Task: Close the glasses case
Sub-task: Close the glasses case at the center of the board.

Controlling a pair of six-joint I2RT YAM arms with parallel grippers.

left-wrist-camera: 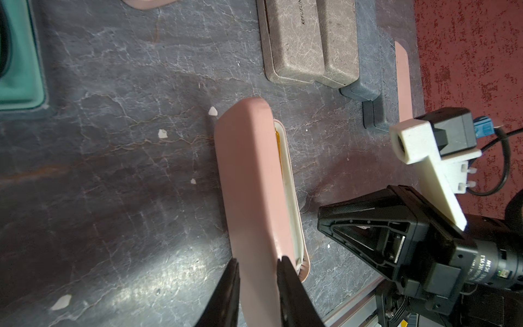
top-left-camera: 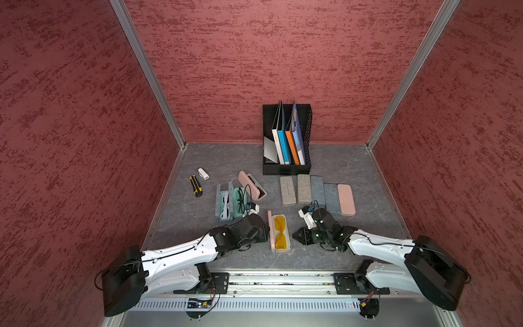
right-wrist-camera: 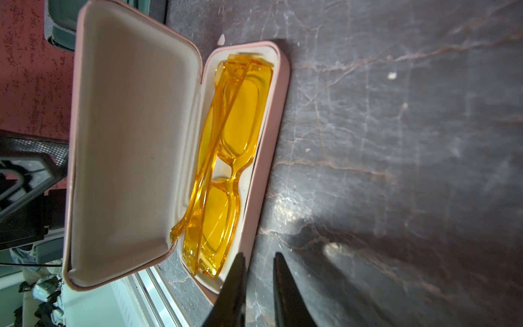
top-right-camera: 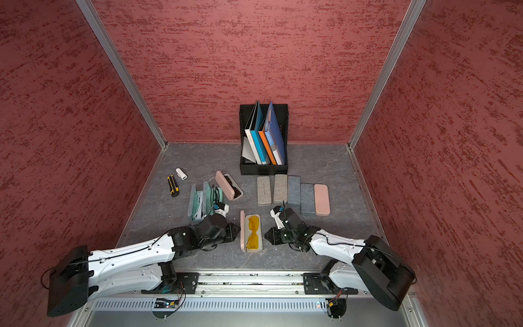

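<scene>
Gray table (top-left-camera: 195, 223): pink glasses case (right-wrist-camera: 271, 147) sits open front-mid, btw both claws. Prob. hard shell, light, slick. Lid (right-wrist-camera: 130, 141) stands up. Left claw (left-wrist-camera: 260, 259) just outside lid, near its middle. Right claw (right-wrist-camera: 259, 254) narrow, holds nothing. Inside: yellow glasses (right-wrist-camera: 240, 119), breakable.

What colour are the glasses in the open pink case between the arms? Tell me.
Translucent yellow glasses, clearest in the right wrist view.

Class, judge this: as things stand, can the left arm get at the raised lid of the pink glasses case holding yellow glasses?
Probably yes. The left gripper is just outside the pink lid, near its middle, nothing in the way; it does not pinch it yet.
</scene>
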